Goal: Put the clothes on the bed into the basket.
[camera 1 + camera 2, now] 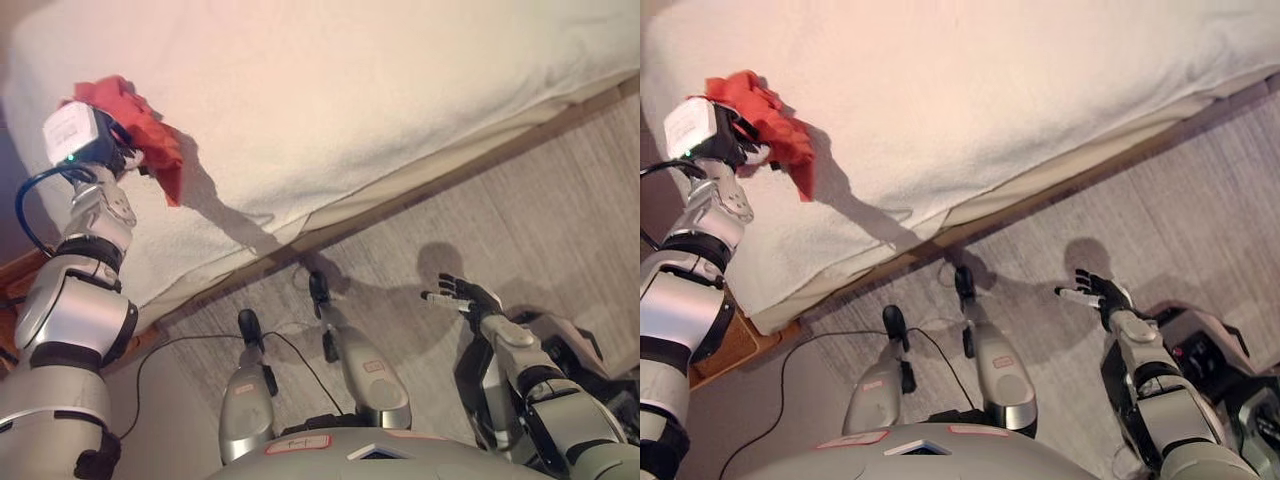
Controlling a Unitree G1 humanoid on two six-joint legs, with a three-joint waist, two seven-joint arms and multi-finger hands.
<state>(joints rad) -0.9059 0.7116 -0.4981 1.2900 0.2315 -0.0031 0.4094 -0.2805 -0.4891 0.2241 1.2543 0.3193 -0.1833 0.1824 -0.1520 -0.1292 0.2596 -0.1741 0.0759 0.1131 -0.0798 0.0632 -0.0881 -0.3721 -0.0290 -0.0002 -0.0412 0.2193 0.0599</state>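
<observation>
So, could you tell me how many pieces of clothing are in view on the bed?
1: a red garment near the bed's left edge, gripped by the left hand. More could lie outside the views.

Grey wood-grain floor [560, 180] runs beside the bed. Brown wooden piece [735, 345] on the floor at the bed's near corner, partly hidden.

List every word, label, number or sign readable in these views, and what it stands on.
None can be read. The red garment, bunched at the left hand, shows no print, nor does the white bed cover. The right hand, fingers spread over the floor, carries no marking.
</observation>
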